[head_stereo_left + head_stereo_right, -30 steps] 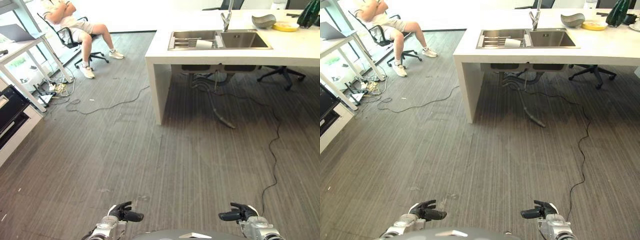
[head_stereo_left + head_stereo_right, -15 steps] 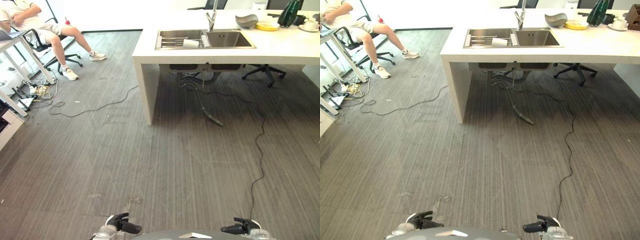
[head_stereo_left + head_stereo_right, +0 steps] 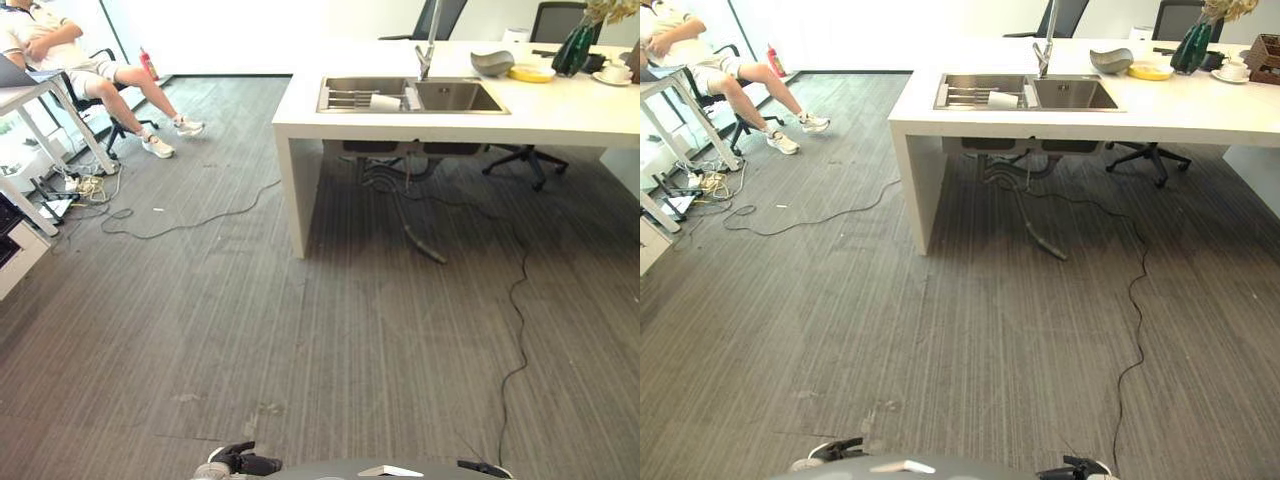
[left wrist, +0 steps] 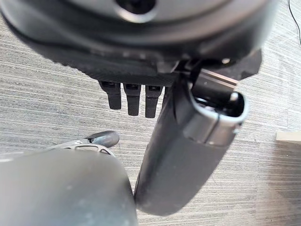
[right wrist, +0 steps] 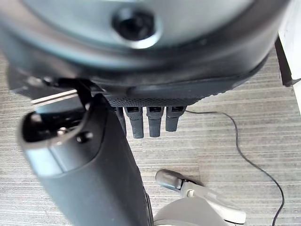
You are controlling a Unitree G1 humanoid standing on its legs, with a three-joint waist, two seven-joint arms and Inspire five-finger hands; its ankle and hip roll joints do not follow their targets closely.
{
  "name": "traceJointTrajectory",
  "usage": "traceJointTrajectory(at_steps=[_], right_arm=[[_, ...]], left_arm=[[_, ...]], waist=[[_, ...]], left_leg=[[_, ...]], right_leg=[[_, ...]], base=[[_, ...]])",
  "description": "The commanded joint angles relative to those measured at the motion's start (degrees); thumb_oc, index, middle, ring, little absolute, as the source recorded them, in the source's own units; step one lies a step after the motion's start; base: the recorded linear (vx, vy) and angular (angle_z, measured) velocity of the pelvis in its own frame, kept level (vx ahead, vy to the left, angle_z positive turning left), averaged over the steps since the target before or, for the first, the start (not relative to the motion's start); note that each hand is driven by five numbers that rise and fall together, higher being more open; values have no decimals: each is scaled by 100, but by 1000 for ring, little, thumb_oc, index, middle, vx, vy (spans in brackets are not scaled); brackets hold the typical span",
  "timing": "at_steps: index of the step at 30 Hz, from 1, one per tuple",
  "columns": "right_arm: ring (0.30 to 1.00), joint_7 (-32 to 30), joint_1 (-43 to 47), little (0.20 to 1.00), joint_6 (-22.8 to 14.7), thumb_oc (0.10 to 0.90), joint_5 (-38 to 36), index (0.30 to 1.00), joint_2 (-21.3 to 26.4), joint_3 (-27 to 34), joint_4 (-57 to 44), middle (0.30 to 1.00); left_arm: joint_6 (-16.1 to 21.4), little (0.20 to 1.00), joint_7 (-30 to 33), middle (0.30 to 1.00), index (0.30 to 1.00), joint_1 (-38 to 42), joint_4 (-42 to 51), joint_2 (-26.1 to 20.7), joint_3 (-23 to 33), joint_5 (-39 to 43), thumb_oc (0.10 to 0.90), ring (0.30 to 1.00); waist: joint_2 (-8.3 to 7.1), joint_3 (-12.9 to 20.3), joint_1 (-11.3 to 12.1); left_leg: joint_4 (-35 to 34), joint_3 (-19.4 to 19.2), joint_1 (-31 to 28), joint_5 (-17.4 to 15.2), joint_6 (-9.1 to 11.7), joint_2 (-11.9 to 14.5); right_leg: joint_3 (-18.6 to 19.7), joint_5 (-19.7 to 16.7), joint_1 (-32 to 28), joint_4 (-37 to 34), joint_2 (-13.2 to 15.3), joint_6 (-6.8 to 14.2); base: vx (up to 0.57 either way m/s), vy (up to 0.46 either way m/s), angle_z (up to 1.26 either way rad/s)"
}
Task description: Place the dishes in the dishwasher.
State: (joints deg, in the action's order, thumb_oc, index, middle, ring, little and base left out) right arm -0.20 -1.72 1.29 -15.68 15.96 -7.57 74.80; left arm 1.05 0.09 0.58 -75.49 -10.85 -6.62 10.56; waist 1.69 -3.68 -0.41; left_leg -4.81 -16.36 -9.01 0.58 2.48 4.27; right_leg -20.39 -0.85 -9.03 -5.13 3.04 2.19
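Both dark hands, left hand and right hand, hang with fingers straight, holding nothing, above ribbed grey floor. White smooth surface (steel sink) at 1 o'clock.

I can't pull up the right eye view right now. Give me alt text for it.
A white counter with a steel sink stands across a grey floor; a bowl and yellow plate sit beside the sink. A person sits far left.

At twelve o'clock I saw a sink whose contents were too small to tell; a seated person at ten o'clock was cropped.
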Motion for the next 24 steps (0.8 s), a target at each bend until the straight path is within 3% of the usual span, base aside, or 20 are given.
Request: traceJointTrajectory(at_steps=[1, 9, 11, 12, 14, 15, 16, 19, 24], right_arm=[[900, -7, 549, 900, -29, 800, 269, 900, 64, -126, 248, 900], [900, 59, 559, 900, 11, 800, 267, 900, 13, -121, 294, 900], [900, 68, 663, 900, -5, 800, 101, 900, 0, -71, 219, 900], [900, 93, 705, 900, -19, 800, 41, 900, -7, -73, 161, 900], [900, 98, 723, 900, -27, 800, 13, 900, -15, -66, 118, 900], [900, 117, 742, 900, -29, 800, -50, 900, -30, -46, 79, 900], [900, 125, 747, 900, -25, 800, -93, 900, -39, -34, 59, 900], [900, 97, 779, 900, -44, 800, -195, 900, -14, -26, -62, 900], [900, 93, 696, 900, -34, 800, -250, 900, 49, 73, -262, 900]], left_arm=[[39, 900, -1, 900, 900, 361, -250, -27, -221, -171, 800, 900], [19, 900, -73, 900, 900, 324, -287, -60, -109, -67, 800, 900], [8, 900, -51, 900, 900, 430, -231, -123, -98, 7, 800, 900], [15, 900, -48, 900, 900, 478, -174, -157, -105, 42, 800, 900], [10, 900, -35, 900, 900, 520, -148, -181, -117, 32, 800, 900], [19, 900, 7, 900, 900, 622, -89, -235, -152, 2, 800, 900], [21, 900, 16, 900, 900, 639, -70, -262, -145, 14, 800, 900], [28, 900, 8, 900, 900, 705, -9, -269, -126, 151, 800, 900], [73, 900, 12, 900, 900, 857, 70, -268, -122, 158, 800, 900]], waist=[[-211, -35, 18], [-228, -50, 33], [-192, -177, 48], [-162, -266, 51], [-168, -315, 53], [-156, -396, 18], [-156, -422, 12], [-107, -495, 15], [-102, -661, -90]], left_leg=[[-19, -145, 77, -271, 176, -152], [-19, -87, 43, -369, 28, -280], [-19, -81, 70, -400, -136, -314], [-19, -40, -15, -523, -188, -327], [-19, -66, -44, -574, -244, -367], [-19, -203, -144, -619, -336, -417], [-19, -185, -219, -676, -348, -456], [-19, -2, -431, -915, -299, -492], [123, 261, -771, -1265, -104, -441]], right_leg=[[-256, 267, 18, 13, 376, 587], [-145, 281, 151, 366, 468, 626], [-55, 524, 684, 1424, 595, 644], [-61, 718, 855, 2038, 702, 756], [-91, 762, 1061, 2499, 851, 845], [-245, 371, 1504, 3245, 1084, 950], [-246, 204, 1631, 3322, 1132, 977], [-194, 145, 1807, 2520, 1104, 953], [-50, -590, 2051, 707, 1336, 1134]], base=[[31, 45, 3], [20, 63, 1], [-19, 183, -9], [31, 183, -9], [31, 144, -10], [71, 127, -14], [142, 129, -5], [292, -11, -3], [338, -89, 17]])
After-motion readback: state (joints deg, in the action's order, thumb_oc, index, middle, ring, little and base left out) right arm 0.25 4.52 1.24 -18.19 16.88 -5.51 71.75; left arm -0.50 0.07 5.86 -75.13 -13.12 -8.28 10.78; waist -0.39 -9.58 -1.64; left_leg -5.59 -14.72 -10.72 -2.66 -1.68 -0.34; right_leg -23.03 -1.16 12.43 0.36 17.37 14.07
